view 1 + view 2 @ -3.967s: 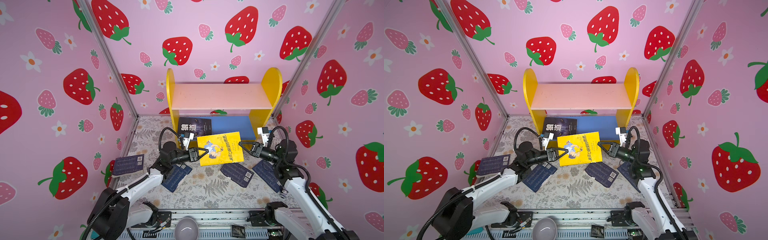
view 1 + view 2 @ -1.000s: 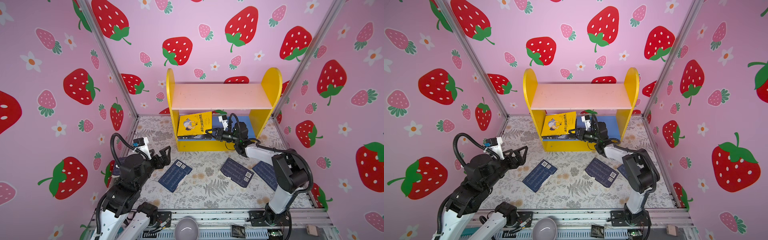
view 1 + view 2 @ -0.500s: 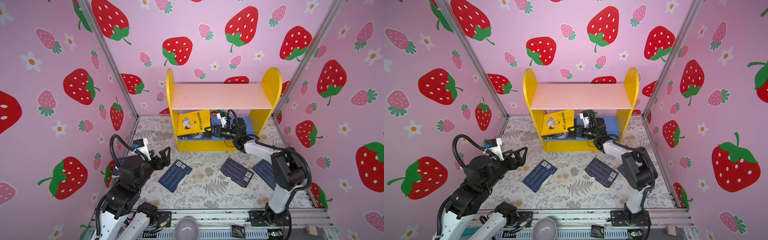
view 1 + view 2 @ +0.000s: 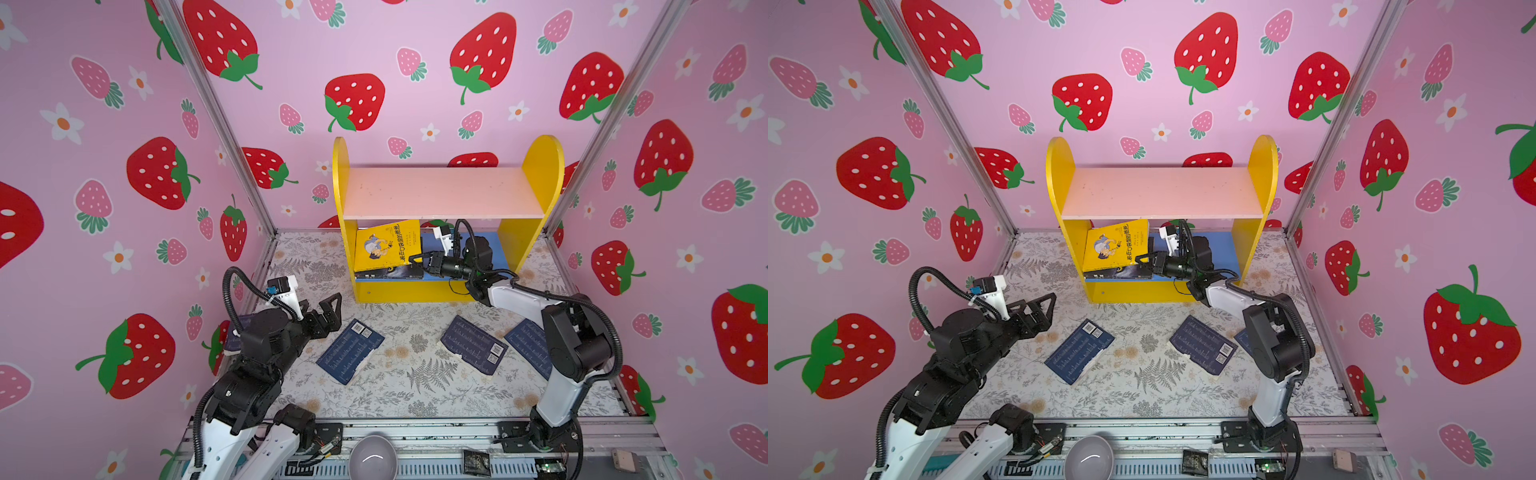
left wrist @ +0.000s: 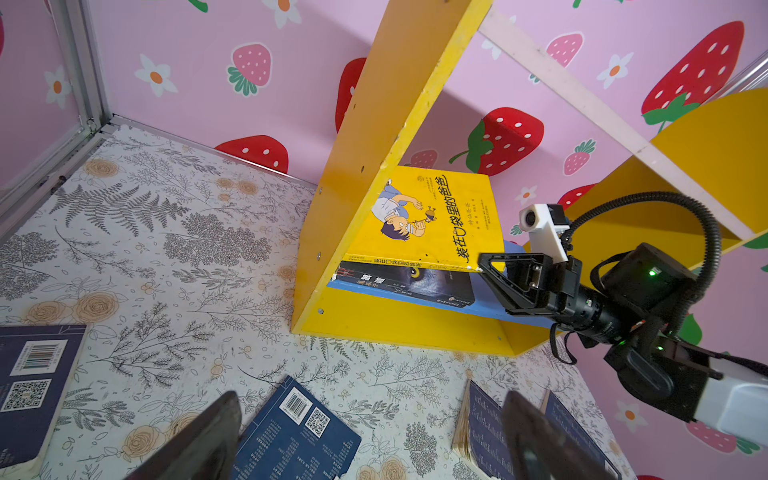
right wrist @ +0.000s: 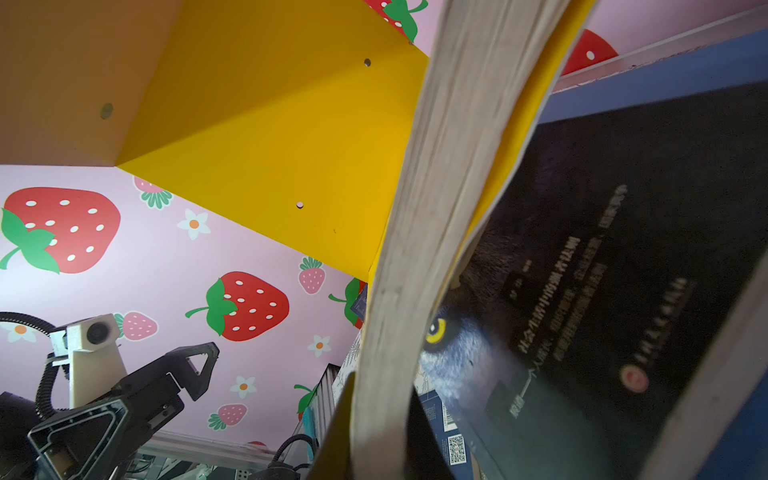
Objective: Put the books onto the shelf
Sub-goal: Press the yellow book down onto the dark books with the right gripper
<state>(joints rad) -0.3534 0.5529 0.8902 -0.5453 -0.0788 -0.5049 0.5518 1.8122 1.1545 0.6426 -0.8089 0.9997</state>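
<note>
The right gripper (image 4: pixel 417 262) is clenched on the right-hand lower corner of the yellow book (image 5: pixel 432 216), titled 装在口袋里的爸爸. The book stands tilted in the lower tier of the shelf (image 4: pixel 540 166). Its spine rests on a flat dark wolf-eye book (image 5: pixel 415 278), close beside the left side panel and under the pink board. The left gripper (image 4: pixel 322 307) hangs spread wide, near left. Navy books (image 4: pixel 351 351) lie on the floral floor; barcodes and QR codes show on three. A grey bowl (image 4: pixel 372 457) sits at the near edge.

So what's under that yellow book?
A dark book with a yellow-eyed animal cover lies flat on the blue lower board. The yellow book, pinched by the right gripper, leans over it, hiding much of that cover. Anything beneath the dark book is covered.
</note>
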